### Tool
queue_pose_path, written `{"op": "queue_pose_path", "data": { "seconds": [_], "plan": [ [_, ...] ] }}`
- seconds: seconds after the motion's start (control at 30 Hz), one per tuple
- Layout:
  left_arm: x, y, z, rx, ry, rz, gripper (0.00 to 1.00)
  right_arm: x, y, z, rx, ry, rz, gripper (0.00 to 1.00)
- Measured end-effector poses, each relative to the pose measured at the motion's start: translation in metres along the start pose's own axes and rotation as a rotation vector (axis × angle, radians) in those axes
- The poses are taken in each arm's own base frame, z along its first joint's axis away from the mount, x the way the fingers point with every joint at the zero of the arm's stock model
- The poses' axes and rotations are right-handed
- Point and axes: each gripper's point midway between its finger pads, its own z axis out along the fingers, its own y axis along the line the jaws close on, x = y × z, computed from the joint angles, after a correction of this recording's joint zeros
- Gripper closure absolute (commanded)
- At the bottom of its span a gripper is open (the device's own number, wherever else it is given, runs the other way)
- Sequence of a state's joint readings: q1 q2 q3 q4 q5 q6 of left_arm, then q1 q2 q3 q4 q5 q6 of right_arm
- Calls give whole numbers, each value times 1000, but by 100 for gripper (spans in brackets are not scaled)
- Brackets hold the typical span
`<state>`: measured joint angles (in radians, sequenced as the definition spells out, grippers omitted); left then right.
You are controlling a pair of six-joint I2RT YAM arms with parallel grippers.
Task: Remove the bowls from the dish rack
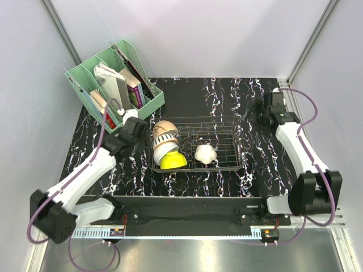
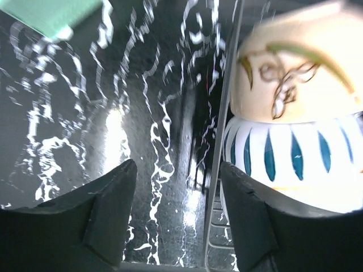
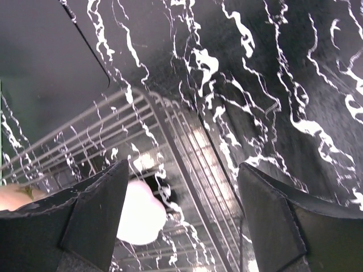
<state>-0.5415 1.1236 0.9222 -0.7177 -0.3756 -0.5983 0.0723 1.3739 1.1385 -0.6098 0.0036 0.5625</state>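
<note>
Bowls [image 2: 295, 113] beside left gripper [image 2: 177, 170], spread, empty, right gripper [image 3: 182, 170] spread, empty, near dish rack [image 1: 227, 141]

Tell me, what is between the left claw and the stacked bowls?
Only the dish rack, its thin wire side, stands between the open left gripper and the stacked bowls. The left wrist view shows this best.

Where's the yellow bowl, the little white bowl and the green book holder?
yellow-green bowl [image 1: 173, 161]: top view, outer side.
white bowl [image 1: 205, 153]: top view, its middle.
green organiser [image 1: 154, 103]: top view, low front wall.
</note>
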Motion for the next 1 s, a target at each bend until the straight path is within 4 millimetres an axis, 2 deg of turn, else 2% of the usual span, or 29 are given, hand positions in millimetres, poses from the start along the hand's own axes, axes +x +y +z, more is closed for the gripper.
{"op": "queue_pose_path", "data": {
  "seconds": [0.1, 0.23, 0.43, 0.6, 0.7, 0.8, 0.9, 1.0],
  "plan": [
    [-16, 7, -17, 16, -82, -29, 25, 6, -4, -15, -9, -9, -1, 17],
    [-27, 10, -31, 39, -137, 0, 24, 20, -4, -30, -54, 2, 3, 21],
    [-42, 6, -36, 52, -157, 108, 23, 51, 4, -46, -167, 88, 24, 23],
    [-57, -1, -38, 58, -170, 181, 24, 68, 8, -53, -226, 138, 25, 24],
    [-69, -15, -34, 80, -160, 261, 23, 78, 10, -55, -255, 168, 31, 25],
    [-73, -33, -21, 96, -136, 371, 23, 92, 8, -54, -275, 202, 48, 25],
    [-65, -52, -7, 98, -101, 493, 23, 104, 6, -53, -284, 235, 61, 25],
    [-58, -64, 7, 81, -72, 570, 23, 107, 5, -53, -288, 247, 63, 26]
  ]
}}
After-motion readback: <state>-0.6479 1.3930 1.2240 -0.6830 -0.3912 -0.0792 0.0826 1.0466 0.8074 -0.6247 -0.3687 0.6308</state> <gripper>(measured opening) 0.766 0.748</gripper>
